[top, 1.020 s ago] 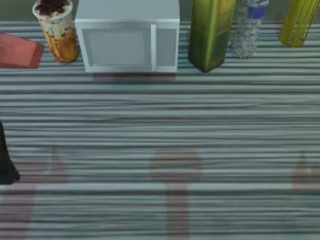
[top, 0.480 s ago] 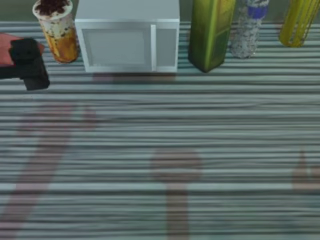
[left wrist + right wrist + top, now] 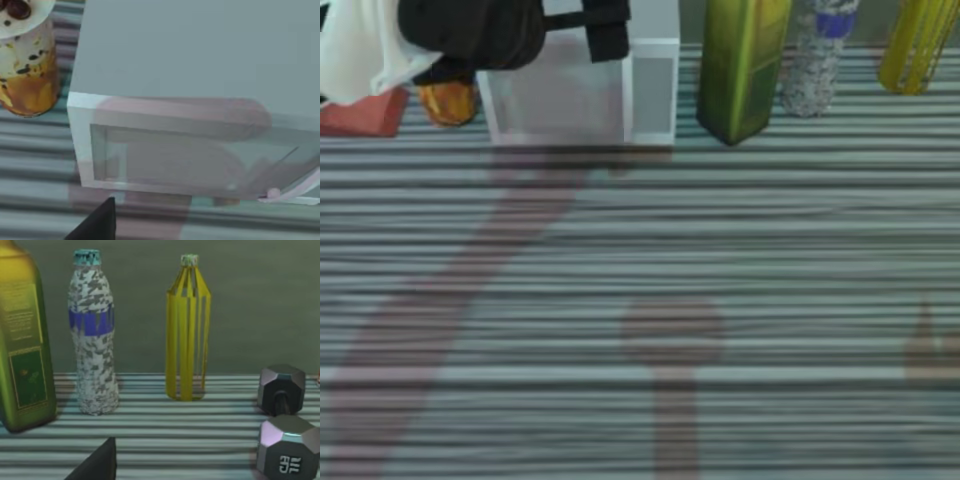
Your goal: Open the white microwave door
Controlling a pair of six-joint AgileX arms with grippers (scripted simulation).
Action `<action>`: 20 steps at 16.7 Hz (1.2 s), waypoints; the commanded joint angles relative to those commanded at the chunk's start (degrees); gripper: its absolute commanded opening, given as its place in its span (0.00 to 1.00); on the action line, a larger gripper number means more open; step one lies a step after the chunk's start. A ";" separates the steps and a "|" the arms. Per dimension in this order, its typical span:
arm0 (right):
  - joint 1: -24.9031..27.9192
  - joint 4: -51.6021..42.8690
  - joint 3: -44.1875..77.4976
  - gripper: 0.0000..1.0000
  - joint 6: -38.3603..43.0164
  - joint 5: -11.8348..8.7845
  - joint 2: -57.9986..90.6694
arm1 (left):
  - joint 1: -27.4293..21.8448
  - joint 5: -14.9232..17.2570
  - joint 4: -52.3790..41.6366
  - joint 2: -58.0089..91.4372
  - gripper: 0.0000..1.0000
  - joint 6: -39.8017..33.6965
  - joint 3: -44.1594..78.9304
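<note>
The microwave [image 3: 620, 95] sits at the table's [image 3: 720, 270] far edge, about 11 o'clock from centre in the top view, front facing the near side. The door [image 3: 560, 100] covers most of the front, w/ the narrow control strip [image 3: 655, 95] on its right; it looks flush w/ the front, i.e. closed. In the left wrist view the door [image 3: 190, 160] w/ its grey window also lies flat against the body, top panel of the microwave [image 3: 200, 50] above it.

The left arm [image 3: 470, 30] reaches in from the top-left corner and hangs over the microwave's top and upper door. Left gripper [image 3: 605, 25] is the dark part at approx 12 o'clock of the door, near the seam btwn door and strip. Cannot tell if its fingers are spread or closed, nor if they touch the door; the wrist view shows only one dark finger tip at the bottom edge.

A dessert cup [image 3: 25, 55] stands just beside the microwave at its 9 o'clock; in the top view most of it is hidden by the arm. A red block [image 3: 360, 115] lies further left.

At the microwave's 3 o'clock: green bottle [image 3: 740, 65], then speckled bottle [image 3: 815, 60], then yellow bottle [image 3: 915, 45]. Right wrist view shows the same three plus a dumbbell [image 3: 282, 425].

Right gripper isn't in the top view; its state can't be read.
</note>
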 joint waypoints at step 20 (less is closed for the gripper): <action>0.00 0.00 0.00 1.00 0.00 0.00 0.00 | -3.45 -2.08 -1.14 31.18 1.00 -2.16 20.53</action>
